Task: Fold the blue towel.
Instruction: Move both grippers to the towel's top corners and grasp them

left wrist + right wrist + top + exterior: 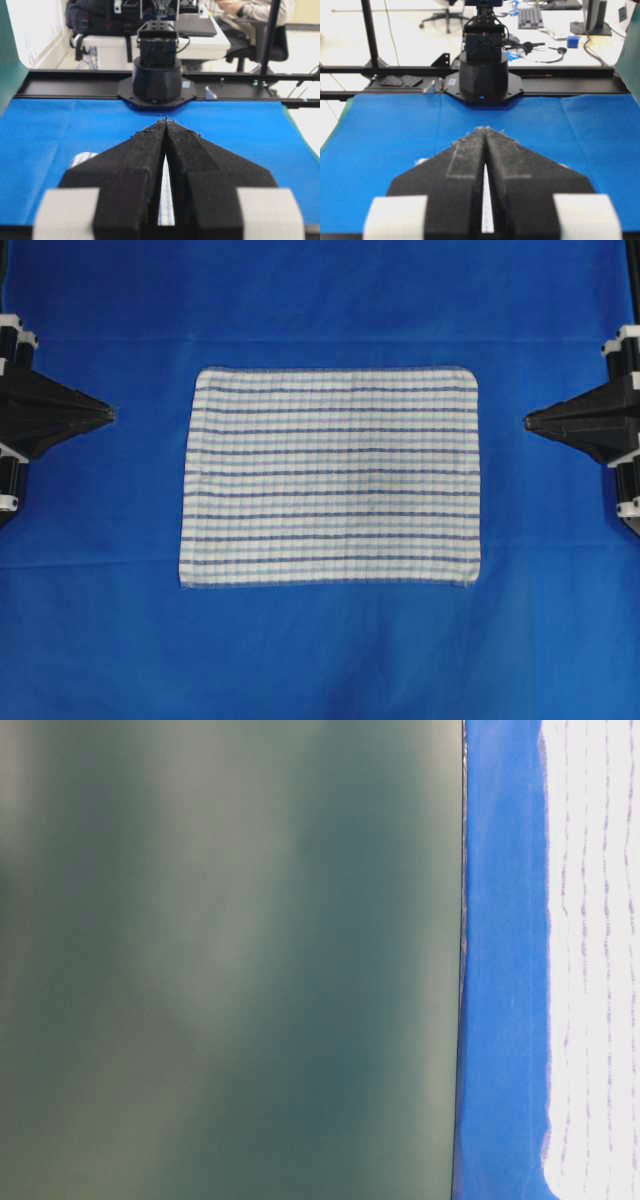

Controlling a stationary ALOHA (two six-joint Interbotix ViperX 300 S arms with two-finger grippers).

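The blue towel [330, 476], a white woven rectangle with thin blue stripes, lies flat mid-table on the bright-blue sheet [320, 660]. Left gripper [108, 414] and right gripper [531, 422] are pressed together, empty; pinching the sheet too would spoil the fold.

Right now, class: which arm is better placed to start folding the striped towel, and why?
Neither clearly. The left gripper and right gripper are both shut, level with the striped towel's upper half. The right looks slightly nearer its edge, so marginally right.
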